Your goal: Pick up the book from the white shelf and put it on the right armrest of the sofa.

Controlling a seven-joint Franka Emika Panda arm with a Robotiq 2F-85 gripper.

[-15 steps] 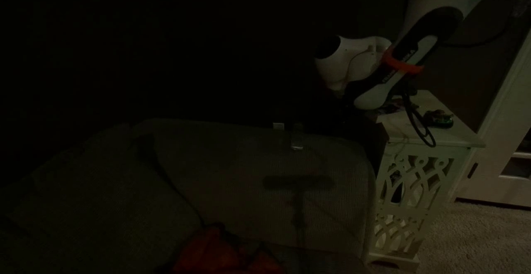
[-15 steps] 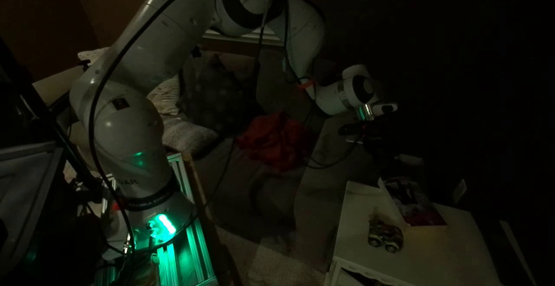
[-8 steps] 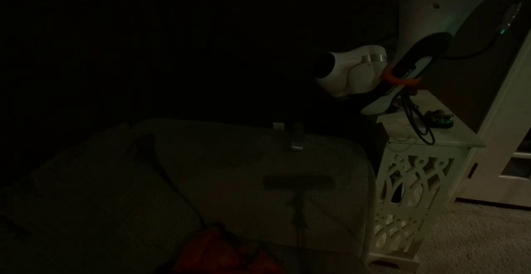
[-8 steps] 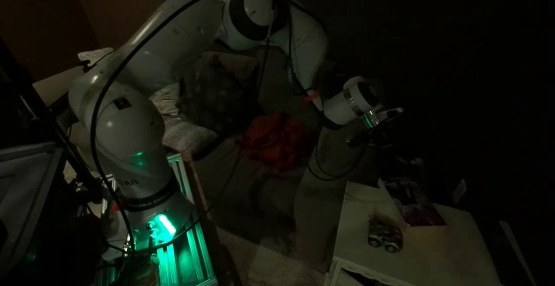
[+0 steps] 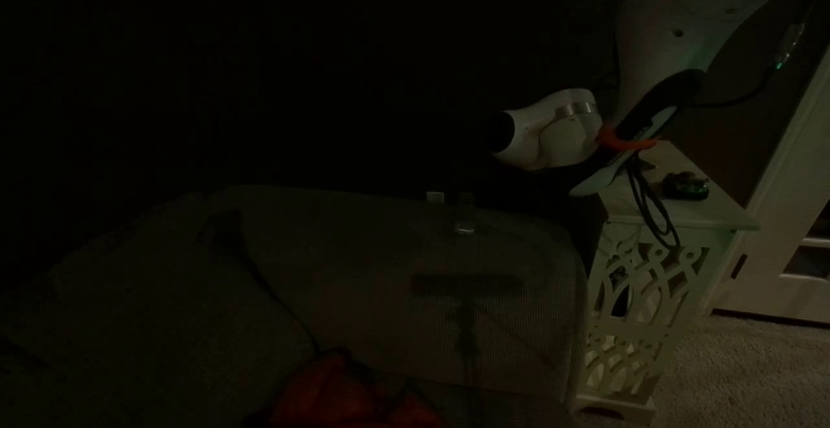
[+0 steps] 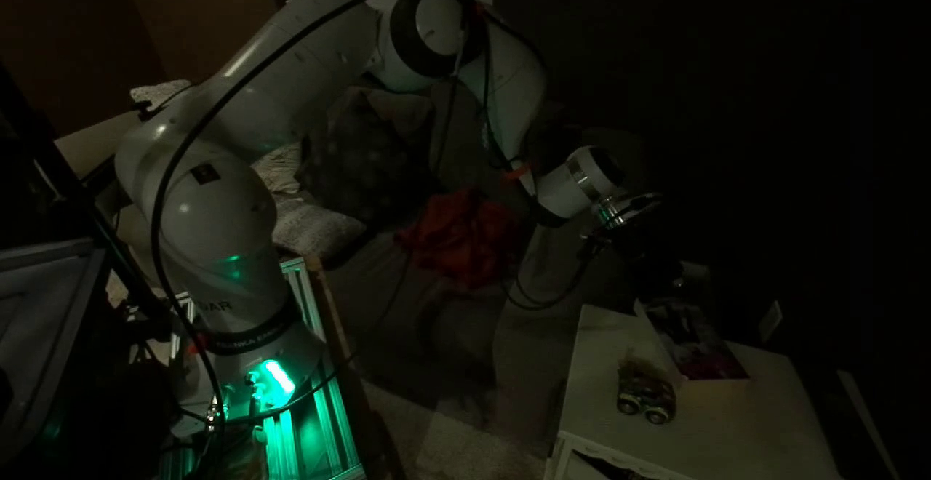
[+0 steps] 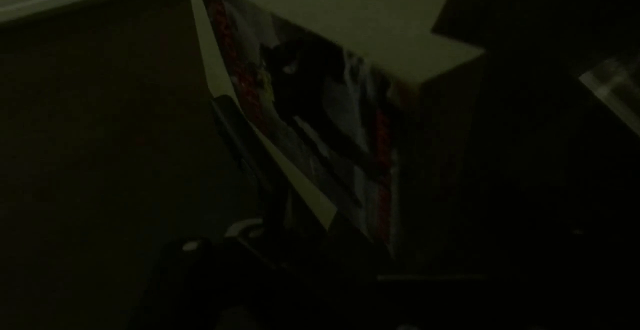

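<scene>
White bench (image 5: 713,213) with looped lattice side; book (image 7: 310,107) printed grey and black with red lettering; red cloth (image 6: 465,236)

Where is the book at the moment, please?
In an exterior view, the book lies at the lower right, on the white shelf, beside the wheeled toy.

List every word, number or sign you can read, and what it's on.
"FRANKA E", rest too dim: black base ring.
"AR", first letter unclear: white arm housing above.
Red lettering on the book: too dark, blurred.
Square label on the arm: too small.
Lettering on dark arm strip: too small.
</scene>
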